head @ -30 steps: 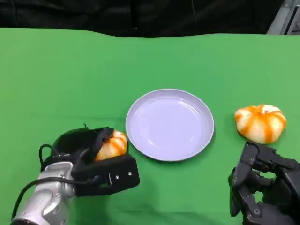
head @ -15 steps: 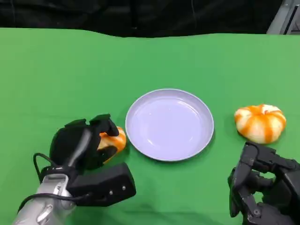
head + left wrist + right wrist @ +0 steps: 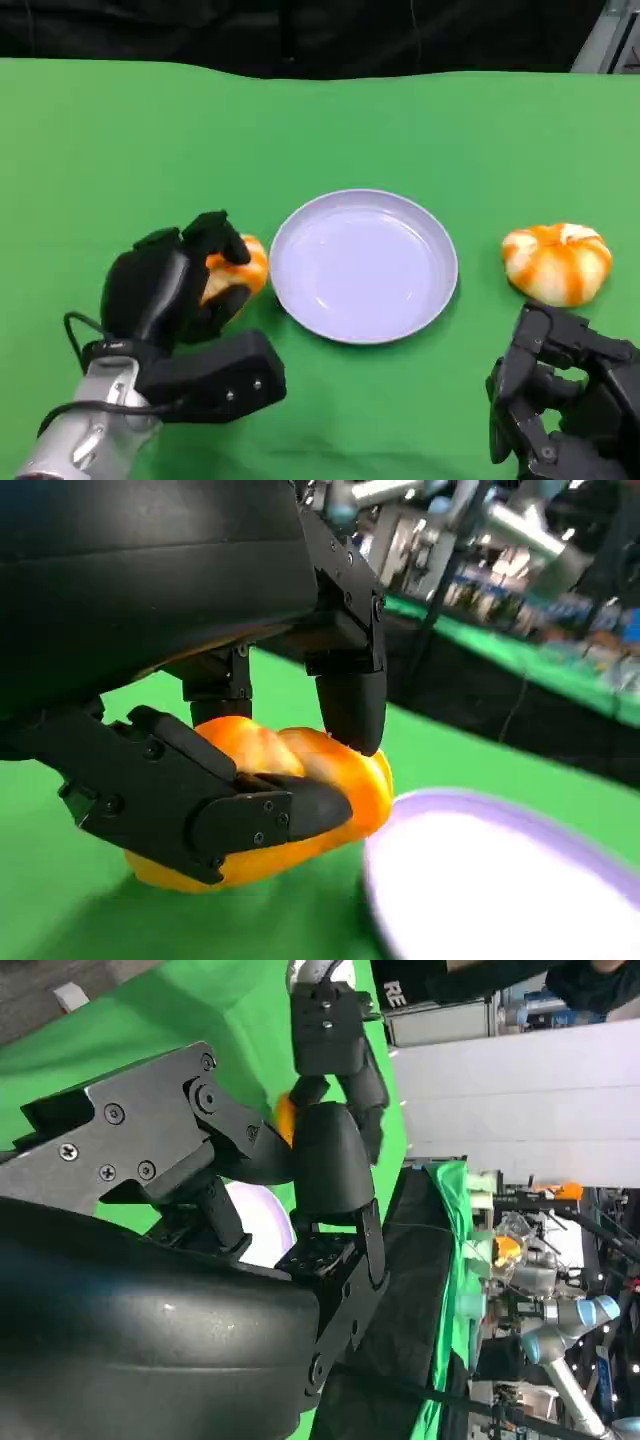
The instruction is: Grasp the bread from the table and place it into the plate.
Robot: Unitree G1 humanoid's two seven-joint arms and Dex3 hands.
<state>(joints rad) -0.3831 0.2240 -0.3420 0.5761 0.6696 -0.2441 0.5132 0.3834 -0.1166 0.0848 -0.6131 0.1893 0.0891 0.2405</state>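
Note:
An orange-and-white bread roll (image 3: 236, 272) is gripped by my left hand (image 3: 175, 285), just left of the lavender plate (image 3: 363, 266). In the left wrist view the black fingers (image 3: 250, 815) clamp the bread (image 3: 290, 800) from both sides, with the plate rim (image 3: 480, 880) close beside it. A second bread roll (image 3: 556, 262) lies on the green cloth right of the plate. My right hand (image 3: 560, 405) hovers near the front right corner, below that roll, fingers curled with nothing in them; the right wrist view shows its fingers (image 3: 330, 1160) folded in.
The green table (image 3: 300, 130) stretches wide behind the plate to a dark backdrop. Lab equipment and another robot arm (image 3: 560, 1350) stand beyond the table edge.
My left hand has closed round the bread and carried it slightly up and forward, towards the plate's left rim. The right hand and second roll stayed still.

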